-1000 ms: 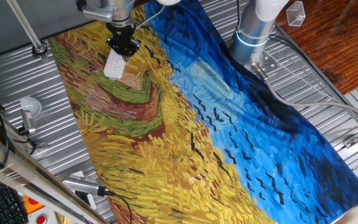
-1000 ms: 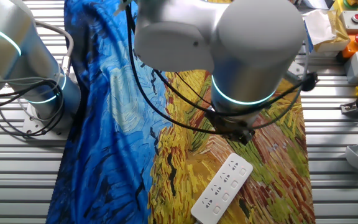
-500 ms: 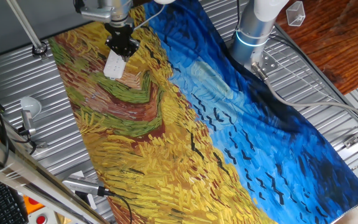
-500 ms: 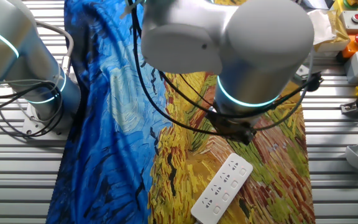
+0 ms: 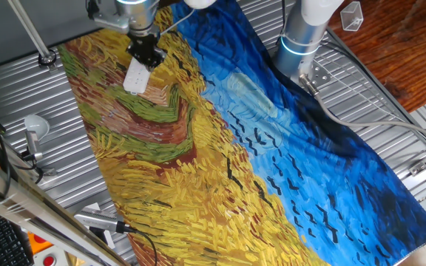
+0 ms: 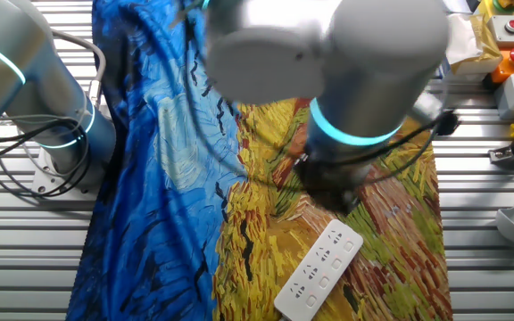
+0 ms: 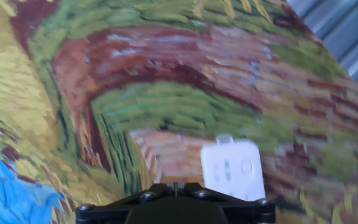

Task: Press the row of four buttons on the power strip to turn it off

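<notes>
Gripper [image 5: 146, 52] in one fixed view hangs over the far end of the power strip [image 5: 135, 77], lying on the painted cloth [image 5: 220, 148]; finger state can't be told. Other fixed view: blurred arm [image 6: 346, 80] covers the gripper, strip [image 6: 319, 269] lies diagonal on the yellow part, buttons probably the small marks. Hand view: strip's end [image 7: 232, 169] just right of centre.

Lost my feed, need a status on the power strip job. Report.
Gripper above the power strip's far end, finger state unseen. Strip flat on painted cloth. Nothing blocking it.
</notes>
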You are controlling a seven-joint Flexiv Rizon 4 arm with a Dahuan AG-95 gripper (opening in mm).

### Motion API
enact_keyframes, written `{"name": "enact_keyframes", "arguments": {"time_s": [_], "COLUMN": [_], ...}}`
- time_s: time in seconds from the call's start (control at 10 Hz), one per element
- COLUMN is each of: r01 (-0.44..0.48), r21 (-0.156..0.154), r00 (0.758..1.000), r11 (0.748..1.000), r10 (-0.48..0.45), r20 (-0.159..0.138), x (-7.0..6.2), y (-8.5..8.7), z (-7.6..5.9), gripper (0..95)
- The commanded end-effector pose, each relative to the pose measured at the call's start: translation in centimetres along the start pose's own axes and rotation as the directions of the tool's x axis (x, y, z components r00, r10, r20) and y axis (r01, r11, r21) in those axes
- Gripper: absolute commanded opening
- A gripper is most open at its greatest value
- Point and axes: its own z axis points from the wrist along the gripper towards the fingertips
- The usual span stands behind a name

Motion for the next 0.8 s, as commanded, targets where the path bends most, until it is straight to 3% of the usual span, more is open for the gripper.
{"name": "enact_keyframes", "arguments": {"time_s": [0.1, 0.2, 0.3, 0.5, 0.8], "r01": [0.088, 0.121, 0.136, 0.152, 0.146], "r21": [-0.018, -0.016, -0.015, -0.013, -0.014], "r00": [0.996, 0.992, 0.99, 0.988, 0.989], "r11": [0.996, 0.993, 0.991, 0.988, 0.989], "r10": [-0.088, -0.12, -0.136, -0.152, -0.146], "r20": [0.025, 0.03, 0.03, 0.027, 0.016], "x": [2.7, 4.5, 5.7, 6.8, 6.8], "y": [-1.4, -2.3, -2.8, -3.1, -3.1], "z": [0.6, 1.1, 1.5, 2.2, 2.2], "gripper": [19.0, 38.0, 38.0, 38.0, 38.0]}}
